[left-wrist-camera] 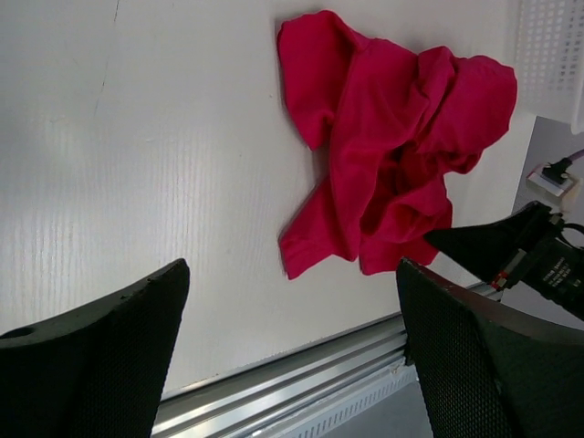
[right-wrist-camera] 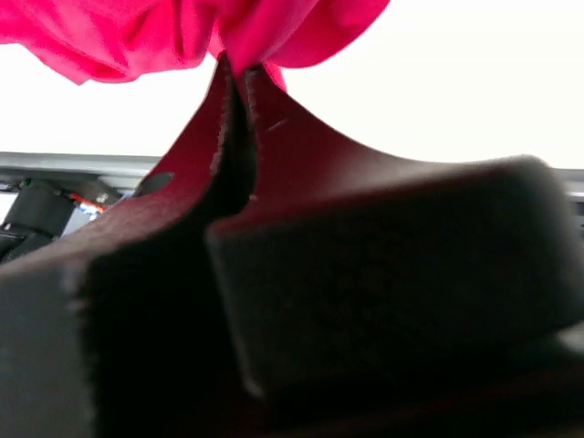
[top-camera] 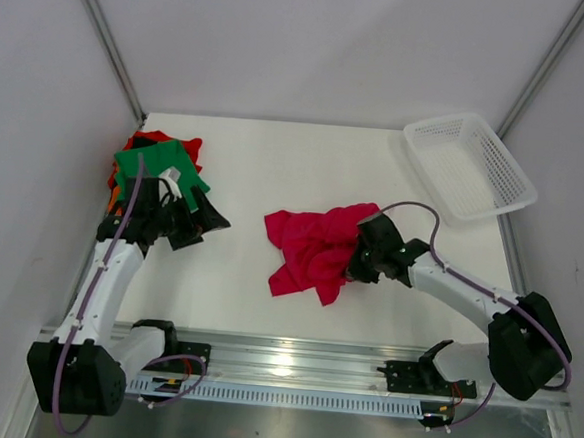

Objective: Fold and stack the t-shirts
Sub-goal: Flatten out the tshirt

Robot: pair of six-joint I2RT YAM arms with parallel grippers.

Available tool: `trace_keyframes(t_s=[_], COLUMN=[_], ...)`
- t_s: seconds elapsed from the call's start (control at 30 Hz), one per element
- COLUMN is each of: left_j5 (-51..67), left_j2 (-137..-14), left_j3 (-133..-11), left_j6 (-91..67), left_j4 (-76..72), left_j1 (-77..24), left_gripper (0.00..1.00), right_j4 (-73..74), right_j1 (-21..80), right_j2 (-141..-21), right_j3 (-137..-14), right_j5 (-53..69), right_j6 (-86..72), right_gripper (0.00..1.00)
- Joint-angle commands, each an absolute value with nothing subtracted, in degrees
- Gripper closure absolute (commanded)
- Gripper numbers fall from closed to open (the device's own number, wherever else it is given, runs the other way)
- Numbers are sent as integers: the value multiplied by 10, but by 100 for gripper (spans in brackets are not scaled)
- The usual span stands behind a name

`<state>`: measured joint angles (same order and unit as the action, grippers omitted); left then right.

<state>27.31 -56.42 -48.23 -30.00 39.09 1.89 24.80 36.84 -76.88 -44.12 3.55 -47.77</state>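
Between the tips of my right gripper (right-wrist-camera: 235, 78) a fold of the crimson t-shirt (right-wrist-camera: 109, 36) is pinched, the jaws closed tight on it. Just past those tips the rest of it lies crumpled on the table (top-camera: 276, 168). The bite looks thin, so I judge it may slip out on lifting, or it may hold several layers and bring the shirt up bunched. Far off to the side, my left gripper (top-camera: 201, 228) hangs wide open and empty, just beside the stacked t-shirts (top-camera: 156, 159).
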Motion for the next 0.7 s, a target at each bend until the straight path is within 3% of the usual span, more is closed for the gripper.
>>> trace_keyframes(t_s=[0.0, 0.43, 0.67], left_j5=[298, 321, 322], left_j2=[-590, -720, -765], left_j3=[-488, -468, -497], left_j6=[-313, -363, -358], left_j4=[375, 304, 301], left_j1=[19, -103, -117], left_gripper=[4, 9, 9], right_j4=[352, 535, 794], right_j1=[362, 364, 378], right_j2=[-730, -585, -545], right_j3=[-467, -469, -520], right_j5=[-39, -213, -378], right_j6=[-477, -619, -833], right_gripper=[100, 100, 100])
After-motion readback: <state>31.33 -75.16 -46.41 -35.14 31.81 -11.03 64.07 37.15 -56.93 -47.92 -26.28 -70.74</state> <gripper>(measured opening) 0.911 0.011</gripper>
